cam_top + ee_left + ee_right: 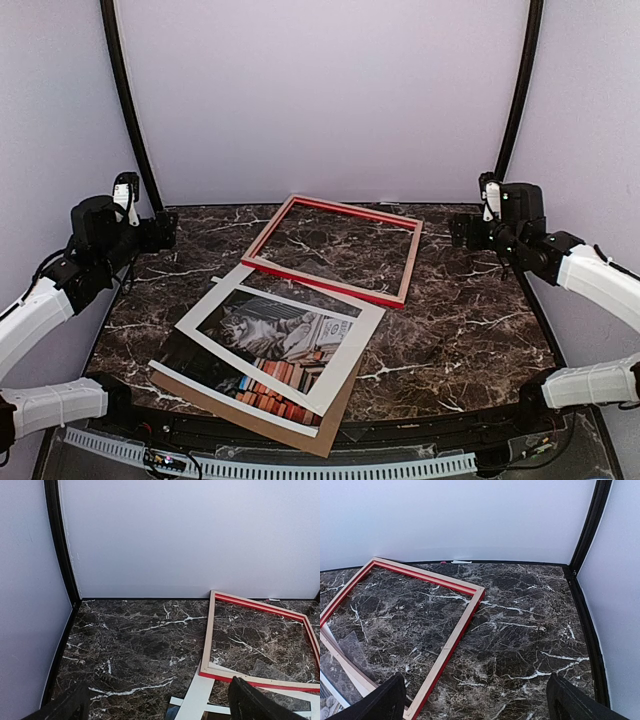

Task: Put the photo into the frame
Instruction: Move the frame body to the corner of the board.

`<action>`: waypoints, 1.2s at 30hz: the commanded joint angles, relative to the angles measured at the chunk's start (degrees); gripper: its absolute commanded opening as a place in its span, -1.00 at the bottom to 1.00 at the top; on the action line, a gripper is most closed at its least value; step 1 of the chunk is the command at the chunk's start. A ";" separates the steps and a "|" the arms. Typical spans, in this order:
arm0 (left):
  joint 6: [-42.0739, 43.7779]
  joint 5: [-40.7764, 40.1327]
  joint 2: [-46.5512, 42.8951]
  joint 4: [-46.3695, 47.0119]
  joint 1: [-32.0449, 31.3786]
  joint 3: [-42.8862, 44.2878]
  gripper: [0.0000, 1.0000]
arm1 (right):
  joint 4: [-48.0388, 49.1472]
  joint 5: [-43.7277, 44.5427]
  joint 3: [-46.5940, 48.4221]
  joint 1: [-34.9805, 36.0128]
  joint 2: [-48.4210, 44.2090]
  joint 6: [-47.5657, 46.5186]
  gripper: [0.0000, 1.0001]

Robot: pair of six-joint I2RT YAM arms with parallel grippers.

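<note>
Where the dark marble worktop [470, 330] spreads between pale walls, the frame [322, 281] lies flat toward the back middle, turned askew. Its thin rails are red with pale wood along their edges, and bare marble shows through its opening.

Just in front of it, toward the near left, sits a skewed stack. A plain brown backing board [330, 438] is at the bottom, its near corner close to the worktop's front edge. On the stack lies a white mat [352, 340] with a rectangular cut-out. Its far corner reaches right up to the frame's near-left corner; whether the two overlap cannot be told.

The photo [262, 335] lies face up between board and mat, outside the frame. The grey tabby shows through the cut-out. The print's dark ground and red-orange books stick out past the mat's near edge.

The two arms are raised at the sides, well apart from the stack and the frame. The left fingers [60, 707] stand wide over the worktop's back left part. In the wrist view they appear as two dark tips at the bottom corners, with nothing between them. The right fingers [577, 702] are spread just as wide over the back right part, and they hold nothing.
</note>
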 commanded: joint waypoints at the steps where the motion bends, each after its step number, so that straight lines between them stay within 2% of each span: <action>1: -0.58 1.05 -0.31 0.45 -0.36 -0.75 0.98 | 2.57 -0.61 0.12 0.48 0.17 -0.63 0.97; 27: -1.15 3.21 -0.64 0.06 -0.36 -0.79 0.98 | -3.57 -0.62 4.59 0.89 3.55 -0.17 0.97; 36: -1.92 4.30 -0.16 -0.27 -0.36 -0.62 0.98 | -4.89 -5.30 7.52 5.83 9.86 -4.01 0.97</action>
